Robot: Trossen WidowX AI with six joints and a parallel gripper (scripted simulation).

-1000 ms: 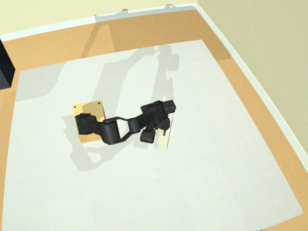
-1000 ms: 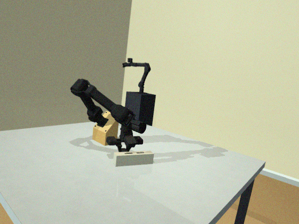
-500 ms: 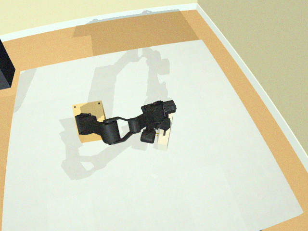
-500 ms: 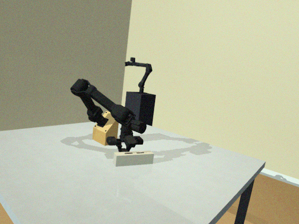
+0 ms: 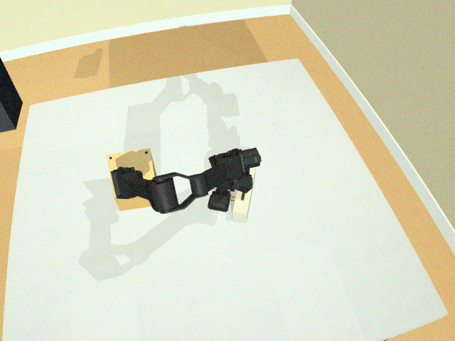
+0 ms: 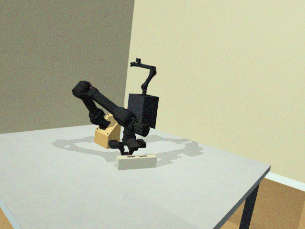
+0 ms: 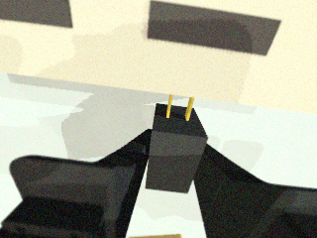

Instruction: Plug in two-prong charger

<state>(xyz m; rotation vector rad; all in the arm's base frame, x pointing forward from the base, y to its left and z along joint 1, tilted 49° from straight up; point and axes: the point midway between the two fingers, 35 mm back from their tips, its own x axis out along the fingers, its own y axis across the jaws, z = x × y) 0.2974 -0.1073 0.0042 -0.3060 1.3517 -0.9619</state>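
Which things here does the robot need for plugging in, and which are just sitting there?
Needed for the job:
- gripper, shut on the charger
- charger, its two gold prongs pointing at the strip
- power strip, with its two dark outlets

Just sitting there:
- dark box with the thin camera arm on top
- tan base block under the arm
- table
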